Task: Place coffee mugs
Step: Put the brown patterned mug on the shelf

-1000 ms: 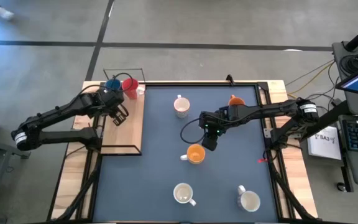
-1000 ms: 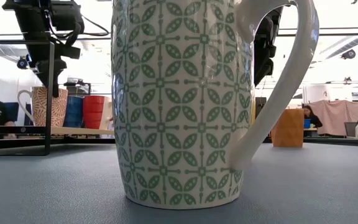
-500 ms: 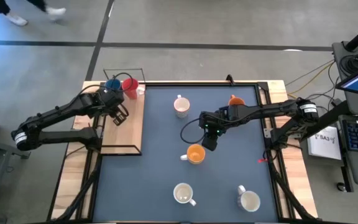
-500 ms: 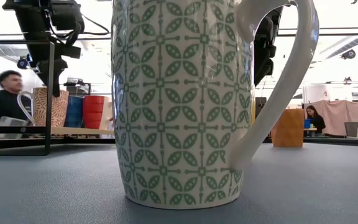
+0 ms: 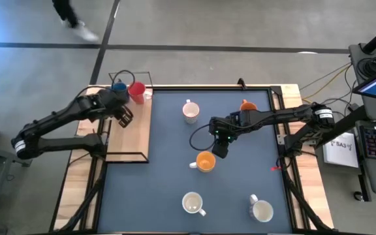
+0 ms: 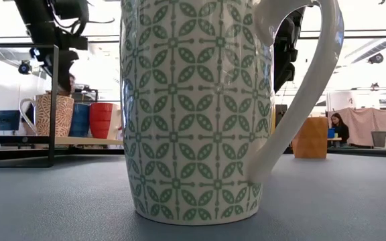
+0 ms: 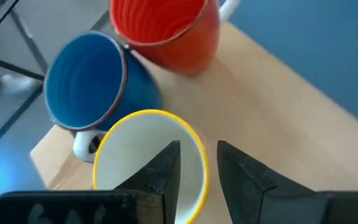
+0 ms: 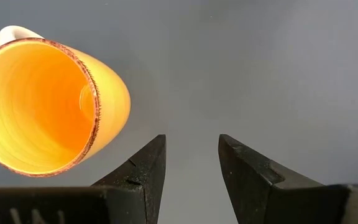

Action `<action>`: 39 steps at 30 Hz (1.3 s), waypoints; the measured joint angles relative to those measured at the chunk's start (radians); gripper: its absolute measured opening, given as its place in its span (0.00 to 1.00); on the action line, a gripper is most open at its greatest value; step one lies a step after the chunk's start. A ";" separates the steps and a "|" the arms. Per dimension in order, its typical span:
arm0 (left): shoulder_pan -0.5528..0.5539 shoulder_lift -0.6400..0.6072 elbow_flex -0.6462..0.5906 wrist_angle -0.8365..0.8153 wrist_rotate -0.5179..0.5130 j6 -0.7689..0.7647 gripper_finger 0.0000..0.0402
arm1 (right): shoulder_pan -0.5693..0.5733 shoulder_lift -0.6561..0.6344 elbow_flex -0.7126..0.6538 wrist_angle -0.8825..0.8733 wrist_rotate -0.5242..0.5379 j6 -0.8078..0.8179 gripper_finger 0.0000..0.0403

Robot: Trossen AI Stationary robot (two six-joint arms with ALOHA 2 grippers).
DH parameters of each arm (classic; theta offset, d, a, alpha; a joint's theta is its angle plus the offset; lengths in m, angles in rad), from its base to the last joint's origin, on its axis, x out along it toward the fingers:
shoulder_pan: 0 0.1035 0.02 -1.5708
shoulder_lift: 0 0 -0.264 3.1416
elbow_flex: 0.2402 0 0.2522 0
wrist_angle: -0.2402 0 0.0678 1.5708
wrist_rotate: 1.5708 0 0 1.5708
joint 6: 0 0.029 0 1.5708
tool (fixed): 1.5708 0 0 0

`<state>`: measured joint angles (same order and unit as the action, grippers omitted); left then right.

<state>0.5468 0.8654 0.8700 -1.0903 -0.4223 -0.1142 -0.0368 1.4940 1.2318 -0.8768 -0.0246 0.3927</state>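
My left gripper [image 7: 197, 155] hangs over the wooden board [image 5: 136, 134] at the table's left, open. One finger is over the inside of a yellow-rimmed patterned mug [image 7: 148, 162] and one is outside its rim. That mug [image 6: 49, 114] stands on the board beside a blue mug [image 7: 86, 78] and a red mug [image 7: 166, 28]. My right gripper [image 8: 191, 149] is open and empty above the mat, pointing down, next to an orange mug [image 8: 42, 106] that stands mid-table [image 5: 205, 161].
On the blue mat stand a white mug [image 5: 190, 111], a second orange mug [image 5: 248, 106] at the far right, and two white mugs near the front [image 5: 192, 203] [image 5: 261, 210]. A green-patterned mug [image 6: 193, 107] fills the low view. A black wire frame [image 5: 126, 75] edges the board.
My left gripper has risen a little and drawn slightly toward the table's far edge, while the patterned mug stays standing on the board. A person has walked past behind the table.
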 joint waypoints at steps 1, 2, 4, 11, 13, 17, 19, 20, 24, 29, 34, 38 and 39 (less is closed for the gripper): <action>0.000 -0.005 0.003 0.001 0.020 -0.004 0.22 | 0.000 0.000 0.000 0.000 0.000 0.000 0.34; 0.000 -0.011 0.005 0.002 0.048 -0.010 0.22 | 0.000 0.000 0.000 0.000 0.000 -0.001 0.34; -0.001 -0.024 0.005 0.014 0.105 -0.023 0.22 | 0.000 0.000 0.000 0.004 0.000 -0.018 0.34; -0.022 -0.060 -0.001 0.092 0.258 -0.071 0.22 | -0.013 0.000 0.000 0.126 0.015 -0.097 0.34; -0.036 -0.063 -0.001 0.124 0.300 -0.071 0.22 | -0.027 0.000 0.000 0.170 0.027 -0.108 0.34; -0.072 -0.063 -0.002 0.177 0.319 -0.072 0.22 | -0.062 0.000 0.000 0.244 0.028 -0.147 0.34; -0.092 -0.060 -0.002 0.192 0.327 -0.075 0.22 | -0.083 0.000 0.000 0.276 0.028 -0.190 0.34; -0.103 -0.056 -0.002 0.201 0.329 -0.079 0.22 | -0.093 0.000 0.000 0.295 0.027 -0.217 0.34; -0.145 -0.045 -0.002 0.234 0.331 -0.079 0.22 | -0.133 0.017 0.000 0.394 0.027 -0.331 0.34; -0.179 -0.034 -0.003 0.241 0.331 -0.079 0.22 | -0.176 0.083 0.001 0.447 0.026 -0.459 0.34; -0.185 -0.033 -0.003 0.241 0.330 -0.079 0.22 | -0.215 0.148 0.025 0.458 0.028 -0.555 0.34; -0.185 -0.034 -0.003 0.240 0.330 -0.079 0.22 | -0.227 0.194 0.053 0.459 0.031 -0.616 0.34; -0.185 -0.034 -0.003 0.239 0.330 -0.079 0.22 | -0.228 0.200 0.061 0.459 0.038 -0.629 0.34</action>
<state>0.3622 0.8318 0.8673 -0.8510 -0.0921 -0.1930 -0.2649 1.6937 1.2927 -0.4174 0.0135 -0.2361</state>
